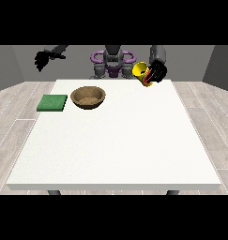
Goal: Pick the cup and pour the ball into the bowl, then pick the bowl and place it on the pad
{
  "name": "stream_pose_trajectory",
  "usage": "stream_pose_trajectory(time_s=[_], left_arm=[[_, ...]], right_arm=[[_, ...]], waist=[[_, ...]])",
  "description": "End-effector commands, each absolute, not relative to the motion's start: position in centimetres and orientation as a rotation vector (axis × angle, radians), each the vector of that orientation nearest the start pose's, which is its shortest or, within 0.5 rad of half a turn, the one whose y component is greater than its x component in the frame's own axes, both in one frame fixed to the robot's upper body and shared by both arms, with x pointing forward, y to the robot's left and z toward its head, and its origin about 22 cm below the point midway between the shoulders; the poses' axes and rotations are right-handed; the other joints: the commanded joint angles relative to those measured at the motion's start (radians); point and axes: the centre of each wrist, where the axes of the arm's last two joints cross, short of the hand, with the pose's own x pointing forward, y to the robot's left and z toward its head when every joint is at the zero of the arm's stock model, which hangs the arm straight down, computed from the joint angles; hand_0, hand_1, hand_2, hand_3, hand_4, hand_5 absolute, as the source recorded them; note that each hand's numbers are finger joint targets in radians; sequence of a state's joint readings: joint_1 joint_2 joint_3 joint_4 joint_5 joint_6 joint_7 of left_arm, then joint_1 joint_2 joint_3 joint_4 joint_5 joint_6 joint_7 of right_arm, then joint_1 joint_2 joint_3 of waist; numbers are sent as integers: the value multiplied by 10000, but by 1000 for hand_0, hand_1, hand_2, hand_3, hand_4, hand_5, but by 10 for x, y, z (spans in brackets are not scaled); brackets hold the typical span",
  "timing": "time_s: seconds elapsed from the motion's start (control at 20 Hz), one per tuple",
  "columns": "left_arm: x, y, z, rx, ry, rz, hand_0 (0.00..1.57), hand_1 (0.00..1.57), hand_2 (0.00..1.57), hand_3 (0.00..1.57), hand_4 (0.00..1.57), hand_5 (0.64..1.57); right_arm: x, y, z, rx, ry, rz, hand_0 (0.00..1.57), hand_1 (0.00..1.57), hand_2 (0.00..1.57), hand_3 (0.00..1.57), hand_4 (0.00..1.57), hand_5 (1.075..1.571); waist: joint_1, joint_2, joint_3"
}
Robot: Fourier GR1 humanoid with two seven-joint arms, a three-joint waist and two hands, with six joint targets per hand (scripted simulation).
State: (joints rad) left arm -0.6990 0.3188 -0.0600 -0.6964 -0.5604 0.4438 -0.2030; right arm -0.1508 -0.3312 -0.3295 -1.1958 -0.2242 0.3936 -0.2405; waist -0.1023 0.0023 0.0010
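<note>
Tilting cup (142,73) in hand (157,71), mouth leftward.

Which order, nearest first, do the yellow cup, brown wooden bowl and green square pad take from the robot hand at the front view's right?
1. Yellow cup, held in that robot hand.
2. Brown wooden bowl, left of centre.
3. Green square pad, far left.

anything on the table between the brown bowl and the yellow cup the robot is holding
No. In the front view, only bare white table lies between the brown wooden bowl and the tilted yellow cup, held above the far edge by the black hand at the view's right.
</note>
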Motion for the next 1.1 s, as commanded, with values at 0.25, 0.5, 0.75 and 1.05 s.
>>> stream_pose_trajectory(time_s=[0.25,0.5,0.75,1.05], left_arm=[[414,198,45,12116,-15537,-9271,1516,1516,1571,1571,1571,1211],[419,147,58,14131,-15457,-11969,1553,1553,1571,1571,1530,1298],[408,85,53,15116,-14824,-15163,1482,1482,1571,1571,1571,1204],[400,60,43,17615,-13208,-19215,1533,1533,1571,1571,1556,1164]], right_arm=[[269,-399,1,586,-16462,382,0,0,0,0,0,1570],[275,-391,-8,684,-16353,73,0,0,0,0,0,1571],[271,-415,-3,490,-16535,201,0,0,0,0,0,1571],[282,-402,-4,999,-16468,505,0,0,0,0,0,1570]], waist=[[-222,-477,4],[-187,-648,16],[-427,-527,21],[-481,-359,14]])
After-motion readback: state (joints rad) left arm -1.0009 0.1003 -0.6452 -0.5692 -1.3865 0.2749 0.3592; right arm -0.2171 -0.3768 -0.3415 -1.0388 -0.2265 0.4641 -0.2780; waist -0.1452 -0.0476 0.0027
